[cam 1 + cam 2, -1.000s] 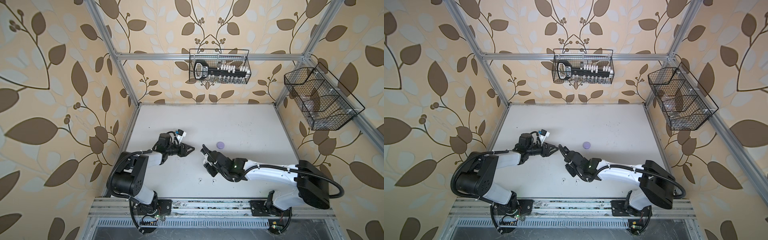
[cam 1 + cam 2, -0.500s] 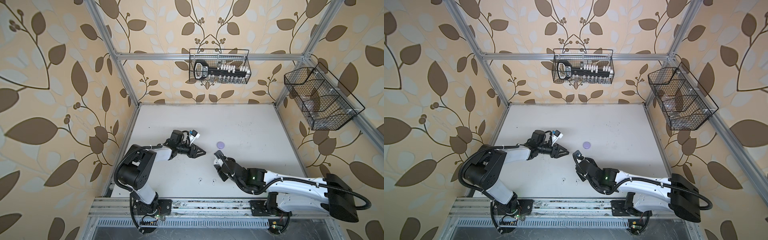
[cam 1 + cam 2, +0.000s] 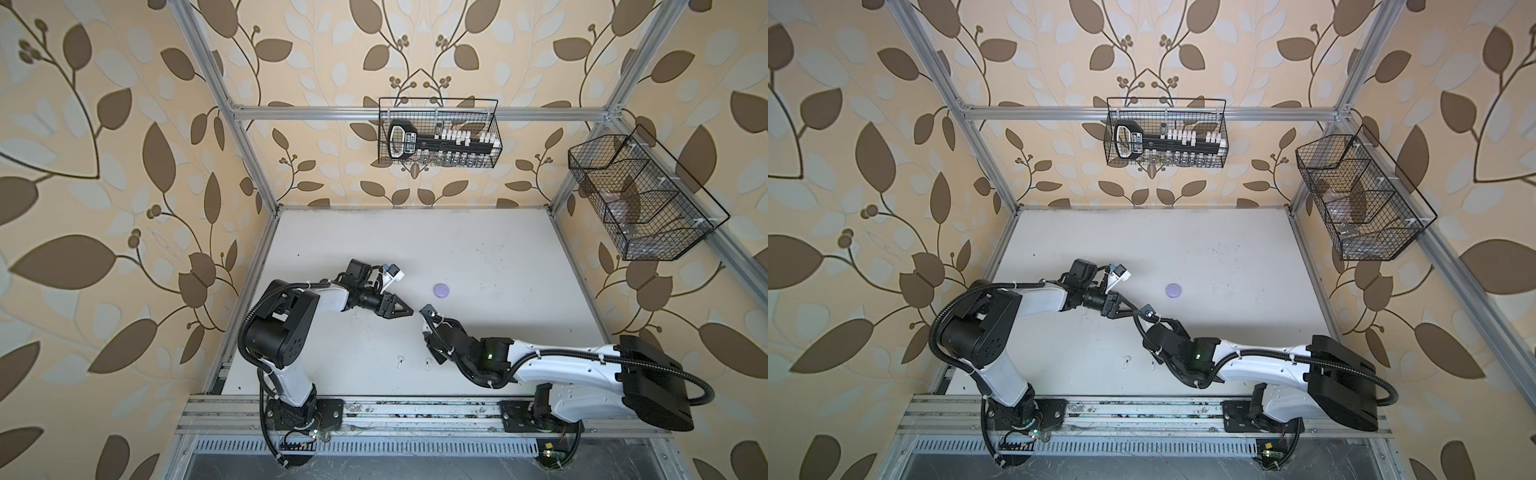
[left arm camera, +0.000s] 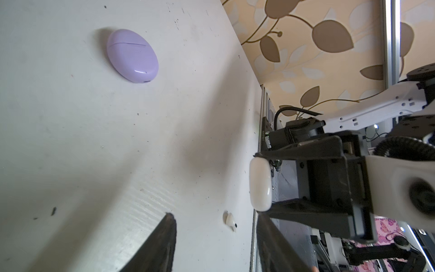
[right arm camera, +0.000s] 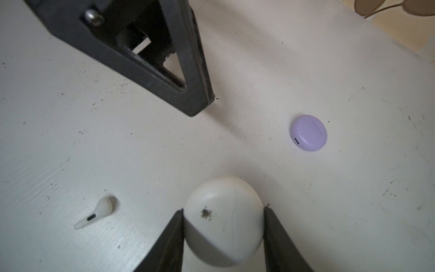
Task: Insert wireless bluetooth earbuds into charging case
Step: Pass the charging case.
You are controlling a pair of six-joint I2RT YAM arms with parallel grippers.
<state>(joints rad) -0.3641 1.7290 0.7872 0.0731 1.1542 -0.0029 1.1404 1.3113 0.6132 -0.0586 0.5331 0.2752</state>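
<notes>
— Gripping the white case [image 5: 223, 221], why?
— Right jaws steady it so the open, empty left jaws can probably lift its lid. Two white earbuds [image 3: 400, 362] lie loose on the bench [image 3: 498, 257] nearby.

Two robot arms, the left arm [image 3: 332, 300] and the right arm [image 3: 561, 362], pair white shells with black joint housings and ribbed black cables [image 3: 709, 386]. A green light [image 3: 490, 356] glows on the right arm. The left gripper [image 3: 409, 310] has black, open-triangle fingers [image 5: 195, 77] and a silver screw [image 5: 93, 17].
</notes>
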